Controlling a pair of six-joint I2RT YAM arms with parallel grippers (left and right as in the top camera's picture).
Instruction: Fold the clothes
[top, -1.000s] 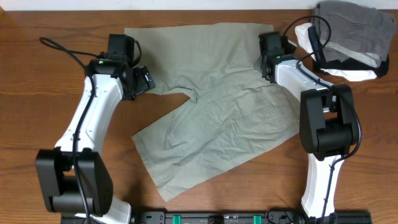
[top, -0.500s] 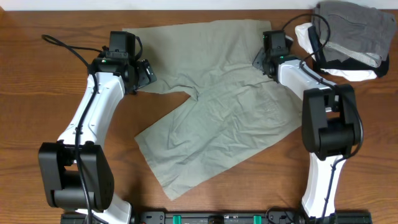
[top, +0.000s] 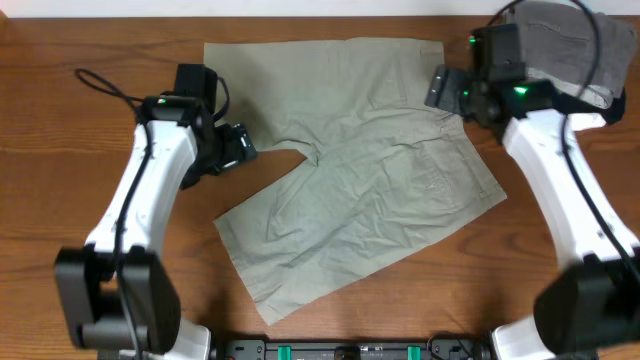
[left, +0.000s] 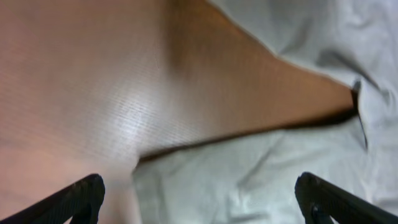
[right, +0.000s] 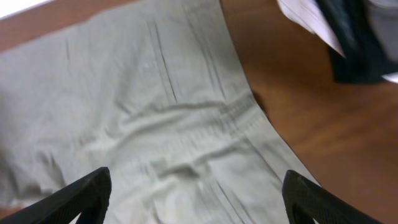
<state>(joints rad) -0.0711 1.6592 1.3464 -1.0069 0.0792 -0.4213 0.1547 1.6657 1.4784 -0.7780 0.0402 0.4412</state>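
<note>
Overhead: shorts (top: 350, 170) mid-table, spread flat in single layer, wrinkled. Waistband at right; one leg runs far left, other angles near left, crotch notch between. No fold made yet, by look of it, so whole task is left. Left gripper (top: 241, 148) beside notch at left edge of cloth, fingers wide apart, holding nothing. Right gripper (top: 442, 88) over waistband, likewise spread, empty. Grey folded garment (top: 560, 40) far right on table (top: 70, 200), clear of shorts.
</note>
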